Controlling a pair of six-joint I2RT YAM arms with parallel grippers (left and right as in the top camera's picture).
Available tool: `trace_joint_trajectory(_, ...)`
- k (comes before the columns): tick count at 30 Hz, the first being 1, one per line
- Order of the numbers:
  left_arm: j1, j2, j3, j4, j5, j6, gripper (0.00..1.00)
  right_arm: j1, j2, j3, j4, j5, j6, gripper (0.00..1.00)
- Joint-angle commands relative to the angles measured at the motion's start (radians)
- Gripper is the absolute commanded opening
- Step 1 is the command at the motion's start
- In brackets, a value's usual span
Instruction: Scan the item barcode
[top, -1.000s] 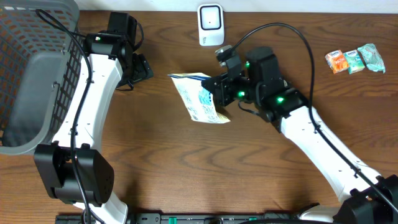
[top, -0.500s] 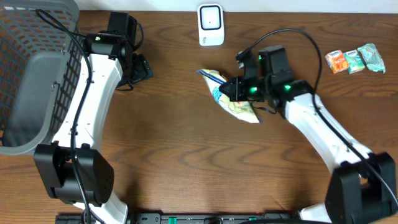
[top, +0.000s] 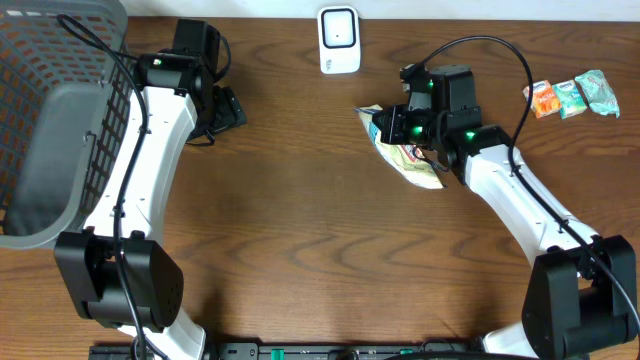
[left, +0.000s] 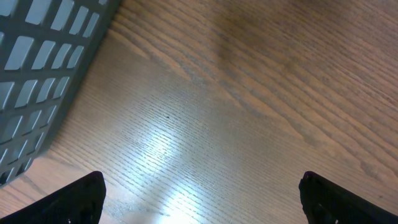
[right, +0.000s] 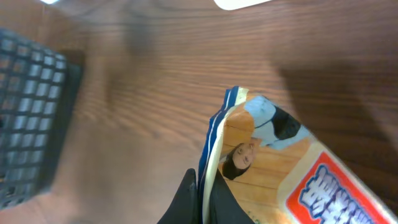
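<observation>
- Gripper on right arm clamped on edge of printed snack packet, elbow bent, near white boxy scanner.
- Left gripper wide apart, empty, beside grey mesh basket.

Flat printed packet: blue-and-white edge, orange face with a person's picture and blue-and-white lettering on red. It is pinched by one edge in the closed right hand, tilted, with its body sticking out ahead of the hand. White scanner sits further ahead and left of the hand, apart from the packet.
</observation>
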Motion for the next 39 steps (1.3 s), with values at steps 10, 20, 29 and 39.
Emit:
trace_joint_trajectory(10,0.003,-0.005,0.003,-0.003,-0.013,0.017,0.98,0.106,-0.009,0.009,0.097,-0.437,0.298,0.01)
trace_joint_trajectory(20,0.003,-0.005,0.003,-0.003,-0.013,0.017,0.98,0.147,-0.009,0.009,0.168,-0.662,0.498,0.01)
trace_joint_trajectory(29,0.003,-0.005,0.003,-0.003,-0.013,0.017,0.98,0.16,-0.01,0.008,0.254,-0.649,0.588,0.01)
trace_joint_trajectory(39,0.003,-0.005,0.003,-0.003,-0.013,0.017,0.98,0.138,0.125,0.008,0.14,-0.339,0.393,0.01)
